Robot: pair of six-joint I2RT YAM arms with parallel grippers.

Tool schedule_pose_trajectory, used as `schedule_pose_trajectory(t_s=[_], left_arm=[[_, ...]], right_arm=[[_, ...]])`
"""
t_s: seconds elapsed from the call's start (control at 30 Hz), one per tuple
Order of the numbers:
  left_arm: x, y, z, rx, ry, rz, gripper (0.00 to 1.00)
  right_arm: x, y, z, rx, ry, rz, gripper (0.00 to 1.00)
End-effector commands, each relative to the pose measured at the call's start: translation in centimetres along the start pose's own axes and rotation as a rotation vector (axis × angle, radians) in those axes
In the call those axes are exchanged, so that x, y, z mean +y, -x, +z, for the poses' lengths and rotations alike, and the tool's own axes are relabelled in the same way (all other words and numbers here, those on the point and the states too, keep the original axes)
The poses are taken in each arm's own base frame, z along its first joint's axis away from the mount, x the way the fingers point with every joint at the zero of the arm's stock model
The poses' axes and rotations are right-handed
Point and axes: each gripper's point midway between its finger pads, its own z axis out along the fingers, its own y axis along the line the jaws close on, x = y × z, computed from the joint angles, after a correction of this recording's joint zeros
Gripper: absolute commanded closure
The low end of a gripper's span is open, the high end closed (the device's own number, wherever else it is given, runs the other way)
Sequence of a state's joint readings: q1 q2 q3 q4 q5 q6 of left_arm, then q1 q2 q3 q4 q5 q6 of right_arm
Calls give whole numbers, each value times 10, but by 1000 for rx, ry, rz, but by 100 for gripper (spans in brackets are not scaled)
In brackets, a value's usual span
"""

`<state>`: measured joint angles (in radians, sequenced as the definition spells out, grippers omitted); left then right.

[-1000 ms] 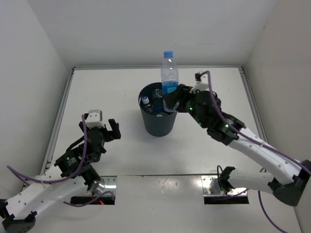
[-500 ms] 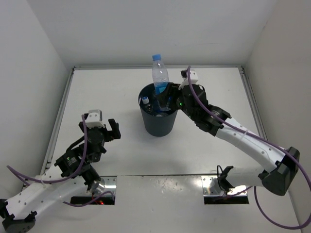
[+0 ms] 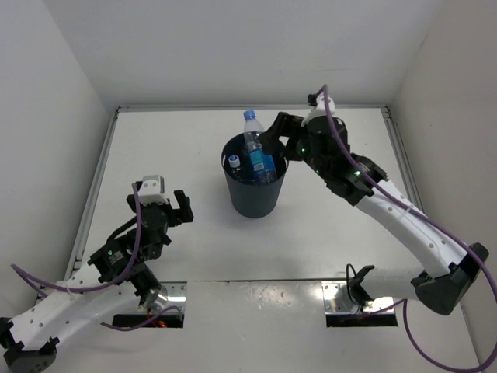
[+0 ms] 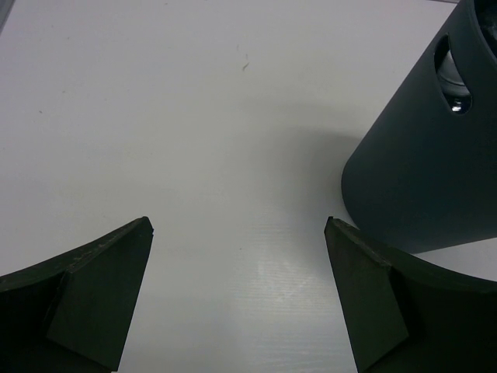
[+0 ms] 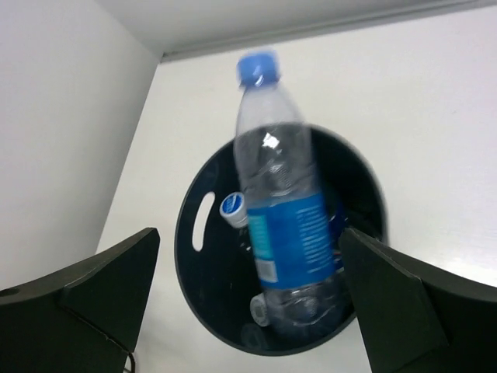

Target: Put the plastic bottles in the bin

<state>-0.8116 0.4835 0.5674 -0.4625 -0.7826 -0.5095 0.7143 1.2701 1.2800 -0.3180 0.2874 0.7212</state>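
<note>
As bottle (image 3: 255, 151) overtops bin (image 3: 250, 200) rim, jaws apart

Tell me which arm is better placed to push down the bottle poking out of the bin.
Right. The right gripper, open, hangs at the rim of the bin beside that bottle; the left gripper, also open, sits well away from it.

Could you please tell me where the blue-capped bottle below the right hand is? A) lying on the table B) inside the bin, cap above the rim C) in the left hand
B: the bottle sits inside the bin, its blue cap poking above the rim.
</note>
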Motion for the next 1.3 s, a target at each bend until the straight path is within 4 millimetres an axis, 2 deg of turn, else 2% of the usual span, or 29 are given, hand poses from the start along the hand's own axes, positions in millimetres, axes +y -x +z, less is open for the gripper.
schedule_pose_trajectory(t_s=[0.0, 0.1, 0.13, 0.2, 0.27, 0.3, 0.33, 0.4, 0.43, 0.5, 0.6, 0.83, 0.93, 1.13, 1.23, 1.27], left_arm=[[-2, 15, -1, -33, 3, -40, 0], [-2, 15, -1, -33, 3, -40, 0], [-2, 15, -1, -33, 3, -40, 0], [-3, 16, -3, -36, -9, -48, 0], [-3, 16, -3, -36, -9, -48, 0], [-3, 16, -3, -36, -9, -48, 0], [-4, 15, -3, -33, -17, -48, 0], [-6, 15, -3, -29, -26, -48, 0], [-6, 15, -3, -29, -26, -48, 0], [-6, 15, -3, -29, -26, -48, 0], [-7, 14, -3, -25, -35, -47, 0], [-9, 13, -3, -21, -44, -47, 0], [-10, 13, -4, -17, -52, -47, 0], [-10, 13, -4, -17, -52, -38, 0], [-10, 13, -4, -17, -52, -38, 0], [-10, 13, -4, -17, -52, -38, 0]], right_arm=[[3, 62, -36, -134, 13, 56, 1], [-7, 80, -56, -187, -29, 59, 1], [-15, 91, -73, -232, -59, 58, 1], [-34, 92, -85, -269, -128, 63, 1], [-53, 78, -97, -250, -188, 49, 1], [-63, 69, -96, -228, -232, 34, 1], [-76, 48, -98, -160, -275, 28, 1], [-91, 26, -100, -89, -337, 29, 1], [-105, 2, -102, -12, -396, 49, 1], [-116, -23, -104, 68, -436, 57, 1], [-126, -51, -111, 144, -459, 85, 1], [-126, -54, -136, 85, -367, 155, 1], [-126, -68, -140, 101, -332, 192, 1], [-149, -129, -143, 247, -411, 276, 1], [-154, -141, -145, 280, -421, 290, 1], [-155, -138, -147, 266, -418, 299, 1]])
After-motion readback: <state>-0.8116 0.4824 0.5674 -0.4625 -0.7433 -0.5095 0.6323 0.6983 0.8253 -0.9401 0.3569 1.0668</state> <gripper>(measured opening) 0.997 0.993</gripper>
